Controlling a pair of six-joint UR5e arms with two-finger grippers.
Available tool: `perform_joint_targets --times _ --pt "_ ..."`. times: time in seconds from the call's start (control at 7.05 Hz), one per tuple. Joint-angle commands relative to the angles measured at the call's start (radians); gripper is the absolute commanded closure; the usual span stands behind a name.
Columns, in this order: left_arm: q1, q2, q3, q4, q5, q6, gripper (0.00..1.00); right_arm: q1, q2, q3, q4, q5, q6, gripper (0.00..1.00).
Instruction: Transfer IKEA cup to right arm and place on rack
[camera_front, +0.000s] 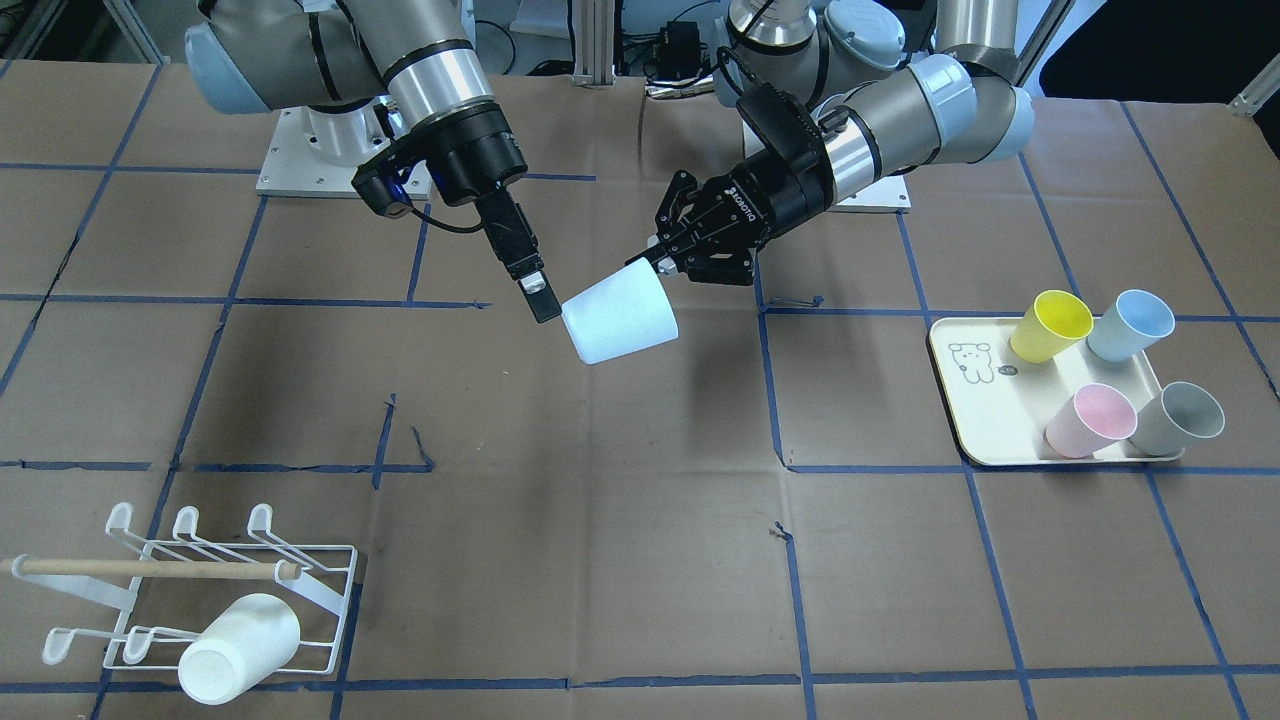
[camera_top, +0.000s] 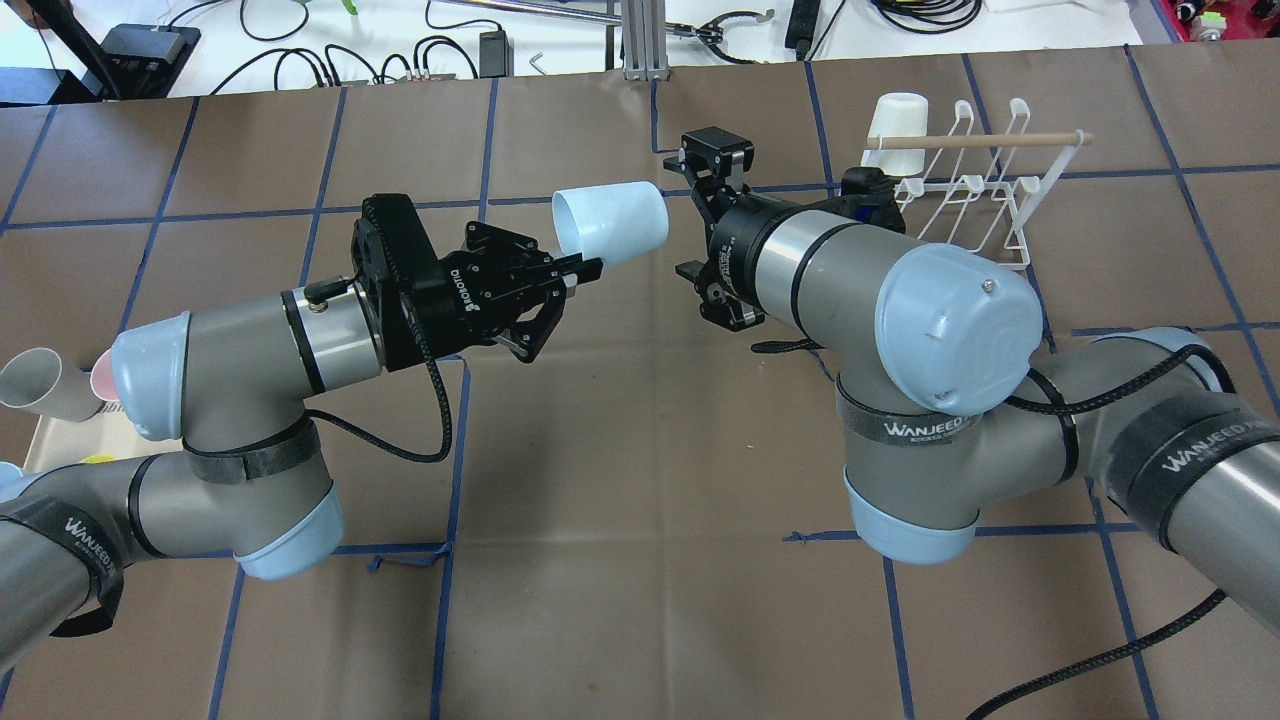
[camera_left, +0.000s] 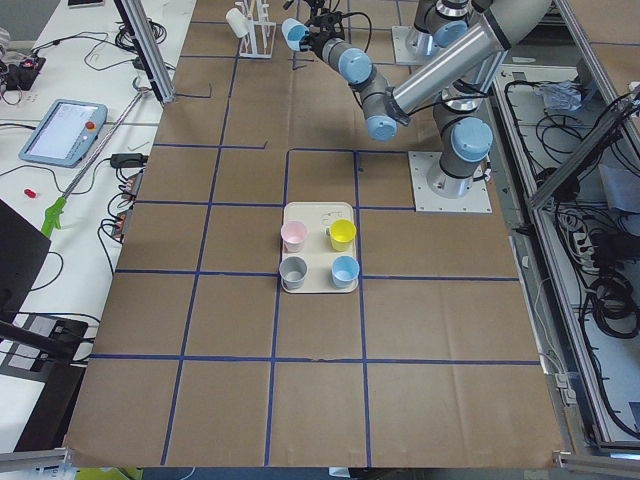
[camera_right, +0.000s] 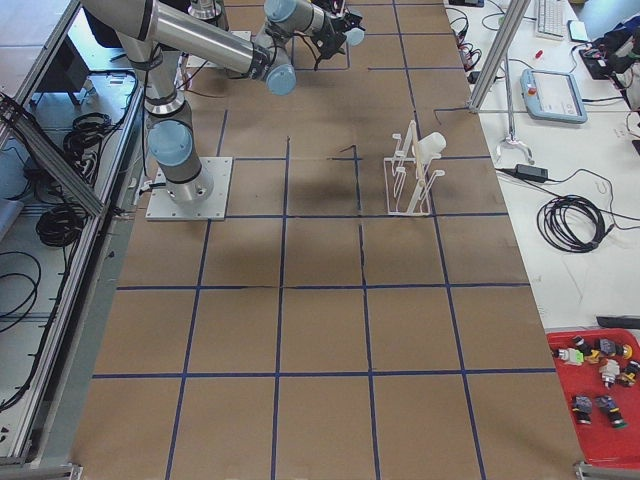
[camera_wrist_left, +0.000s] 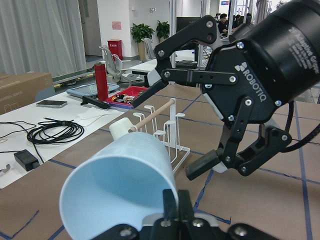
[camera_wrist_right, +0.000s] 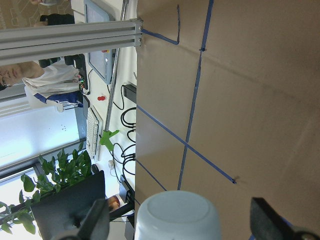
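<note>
A pale blue IKEA cup (camera_front: 620, 320) hangs on its side in the air between the two arms; it also shows in the overhead view (camera_top: 610, 222). My left gripper (camera_front: 648, 262) is shut on the cup's rim, one finger inside and one outside, as the left wrist view shows (camera_wrist_left: 172, 212). My right gripper (camera_wrist_right: 182, 220) is open, with its fingers spread either side of the cup's closed base (camera_wrist_right: 177, 215) and apart from it. The white wire rack (camera_front: 230, 570) with a wooden dowel stands at the table's far corner on my right (camera_top: 980, 190).
A white cup (camera_front: 240, 648) hangs upturned on one rack prong. A cream tray (camera_front: 985, 400) on my left side holds yellow (camera_front: 1050, 325), blue (camera_front: 1130, 325), pink (camera_front: 1090, 420) and grey (camera_front: 1180, 418) cups. Brown paper with blue tape lines covers the table.
</note>
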Motion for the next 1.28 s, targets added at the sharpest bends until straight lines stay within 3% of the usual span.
perform_joint_targets --times 0.0,1.14 --pt "0.001 0.000 0.000 -0.002 0.000 0.000 0.96 0.035 0.015 -0.018 0.009 -0.002 0.041 0.02" --pt "0.001 0.000 0.002 -0.002 0.000 -0.012 0.96 0.069 0.104 -0.088 0.006 -0.008 0.043 0.02"
